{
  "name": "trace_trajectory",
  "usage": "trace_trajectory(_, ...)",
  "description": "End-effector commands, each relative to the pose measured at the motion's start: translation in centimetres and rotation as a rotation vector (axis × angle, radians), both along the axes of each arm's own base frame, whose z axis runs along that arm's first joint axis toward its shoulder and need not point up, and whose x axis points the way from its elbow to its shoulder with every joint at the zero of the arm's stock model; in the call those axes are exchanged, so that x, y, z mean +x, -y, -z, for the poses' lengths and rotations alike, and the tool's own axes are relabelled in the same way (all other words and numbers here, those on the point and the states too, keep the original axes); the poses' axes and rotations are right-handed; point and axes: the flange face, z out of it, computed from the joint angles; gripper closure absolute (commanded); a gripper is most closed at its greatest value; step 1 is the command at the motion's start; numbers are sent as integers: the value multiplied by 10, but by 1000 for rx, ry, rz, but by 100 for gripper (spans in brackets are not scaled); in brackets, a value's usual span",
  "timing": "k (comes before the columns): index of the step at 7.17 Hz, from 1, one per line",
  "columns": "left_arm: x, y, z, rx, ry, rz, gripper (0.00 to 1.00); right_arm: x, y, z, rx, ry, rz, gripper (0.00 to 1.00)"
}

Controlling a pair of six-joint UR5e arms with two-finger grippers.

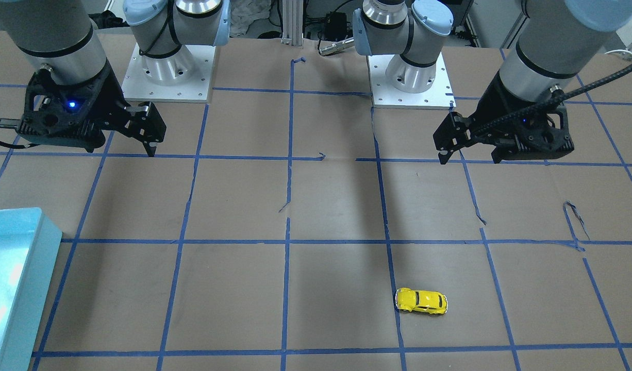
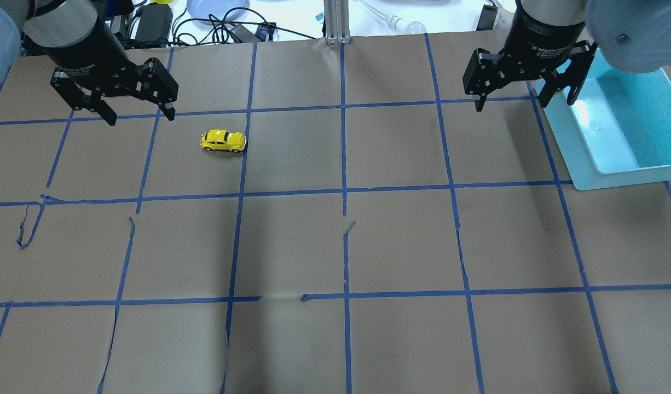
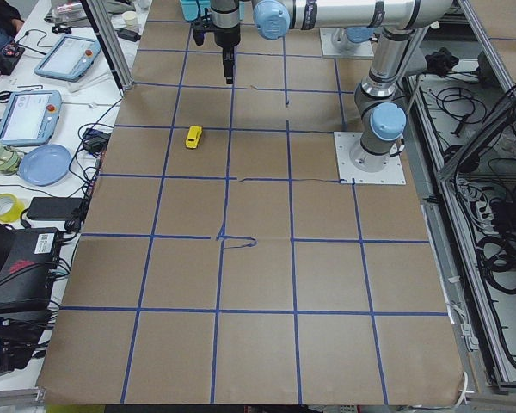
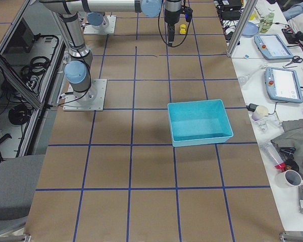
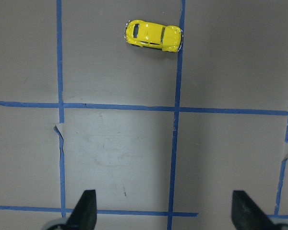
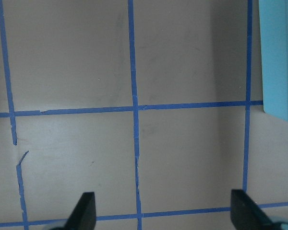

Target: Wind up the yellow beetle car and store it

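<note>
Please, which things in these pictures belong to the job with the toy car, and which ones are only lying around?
For the job:
- yellow car, not yet touched
- turquoise bin, likely where the car gets stored
- left end effector and right end effector, both open and empty

Lying about:
- blue plate
- tablet
- tape roll
- mug

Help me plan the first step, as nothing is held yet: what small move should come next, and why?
Probably move the left tool over the yellow beetle car and lower it. Both tools hang open and empty; the car sits on the table nearer the left tool, while the right tool hovers by the blue bin.
</note>
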Motion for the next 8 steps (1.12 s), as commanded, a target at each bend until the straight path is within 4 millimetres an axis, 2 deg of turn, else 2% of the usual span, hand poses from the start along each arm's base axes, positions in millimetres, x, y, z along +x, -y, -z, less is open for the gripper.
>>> trace_trajectory(1, 13, 22, 9, -72, 8, -27, 0, -1, 3, -1, -26, -3, -3, 9)
trace_trajectory(2, 13, 34, 14, -110, 1, -77, 0, -1, 4, -2, -35, -2, -4, 11)
trace_trajectory(4, 15, 48, 48, -97, -8, -404, 0, 0, 4, -2, -37, 0, -3, 11)
trace_trajectory(6, 17, 57, 97, -83, -7, -574, 0, 0, 7, 0, -36, 53, 3, 19)
trace_trajectory(8, 20, 77, 133, -99, -15, -784, 0, -2, 18, -1, -97, 54, 6, 21)
